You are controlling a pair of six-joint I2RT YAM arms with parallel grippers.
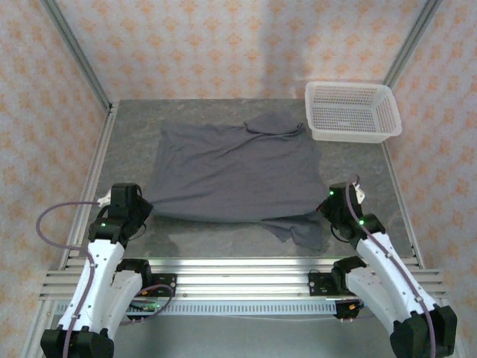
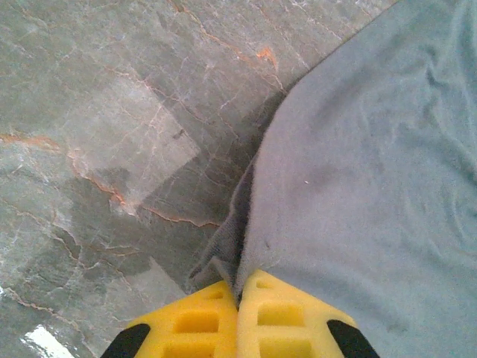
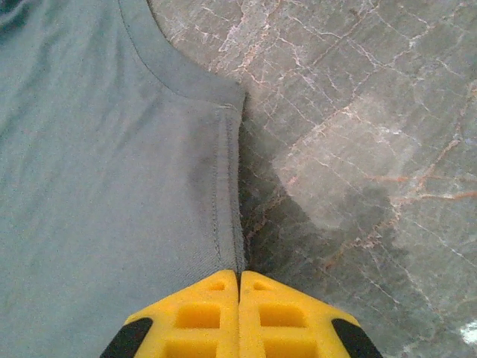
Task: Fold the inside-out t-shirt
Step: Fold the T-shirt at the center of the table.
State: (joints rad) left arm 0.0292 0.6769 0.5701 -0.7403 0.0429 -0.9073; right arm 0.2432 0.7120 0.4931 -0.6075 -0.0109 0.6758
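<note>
**Top view.** A dark slate-grey, short-sleeved inside-out t-shirt of thin soft cloth lies spread, with shallow wrinkles, across the middle of a grey marble-patterned table. One part of the cloth is bunched up at the garment's 1 o'clock corner, near a white plastic mesh basket that stands at the table's 1 o'clock corner, apart from the cloth. A loose flap of the same cloth trails from the garment's 5 o'clock corner toward the near edge of the table. The left gripper meets the garment at its 8 o'clock corner. The right gripper meets it at about 4 o'clock.

**Left wrist view.** The left gripper has its yellow fingers pressed together, clenched on a folded edge of the inside-out t-shirt. The cloth runs from the jaws toward 1 o'clock, and the bare table lies toward 10 o'clock.

**Right wrist view.** The right gripper is likewise clenched, its yellow fingers closed on the edge of the inside-out t-shirt. A stitched seam runs up from the jaws toward 12 o'clock. The cloth spreads toward 10 o'clock, and the table shows toward 2 o'clock.
</note>
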